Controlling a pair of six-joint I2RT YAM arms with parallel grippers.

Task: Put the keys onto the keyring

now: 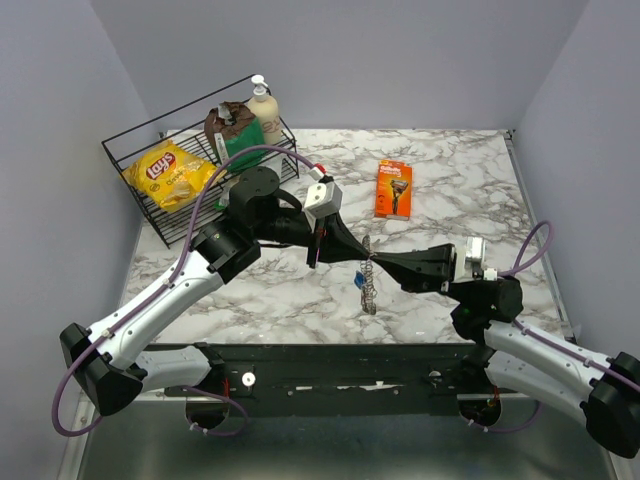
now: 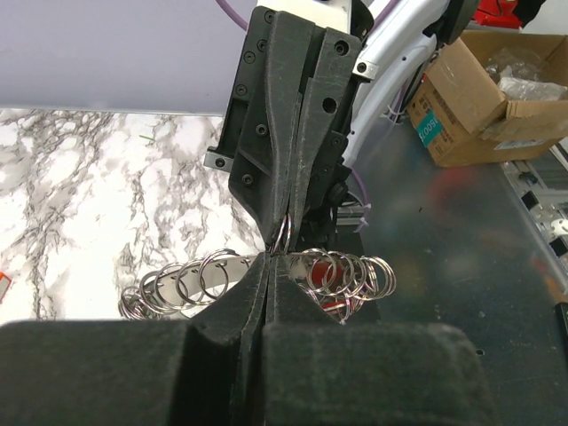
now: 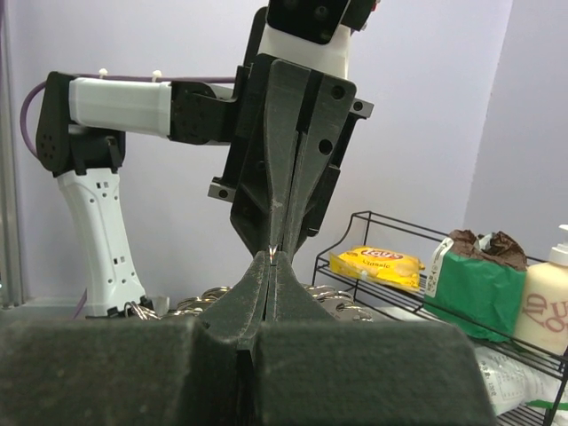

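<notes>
Marble tabletop (image 1: 450, 180) below, keyring (image 1: 369, 295) stretches near-to-far between both clamped jaws.

The yellow chip bag (image 1: 168, 175) reads "Lay's" (and "Classic" below the logo).

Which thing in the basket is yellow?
The Lay's chip bag, at the left end of the wire basket. The other bag is green and brown, and the pump bottle is cream.
</notes>
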